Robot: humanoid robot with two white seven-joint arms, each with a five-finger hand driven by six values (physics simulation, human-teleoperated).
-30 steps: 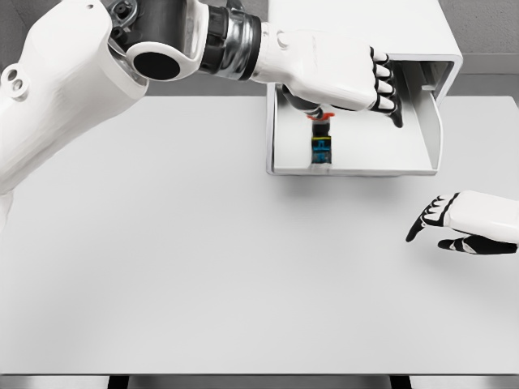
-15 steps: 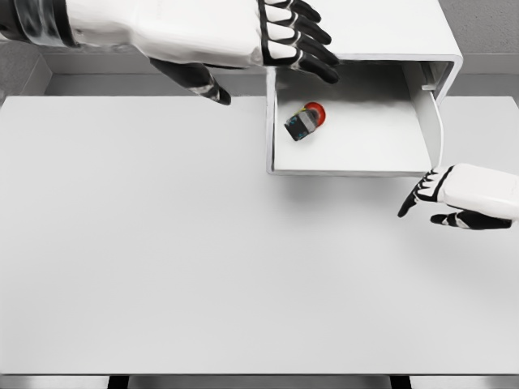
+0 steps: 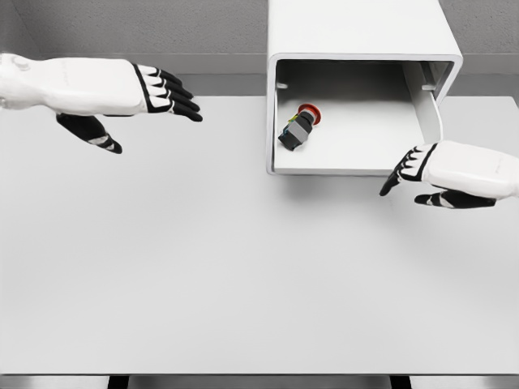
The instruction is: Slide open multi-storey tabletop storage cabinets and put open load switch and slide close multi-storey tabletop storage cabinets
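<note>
- One load switch (image 3: 298, 130), red-capped, lying on its side inside the pulled-out drawer (image 3: 357, 166), toward its left half.
- One white storage cabinet (image 3: 357, 28) at the far edge, drawer open toward the camera.
- Two hands: left hand (image 3: 105, 87) hovering well left of the cabinet, fingers (image 3: 174, 93) extended and loose, holding nothing; right hand (image 3: 454, 172) just beside the drawer's front right corner, fingers (image 3: 401, 173) spread, holding nothing.
- One plain white surface (image 3: 203, 259), dark legs showing at the near edge.
- Grey wall (image 3: 162, 28) behind.
</note>
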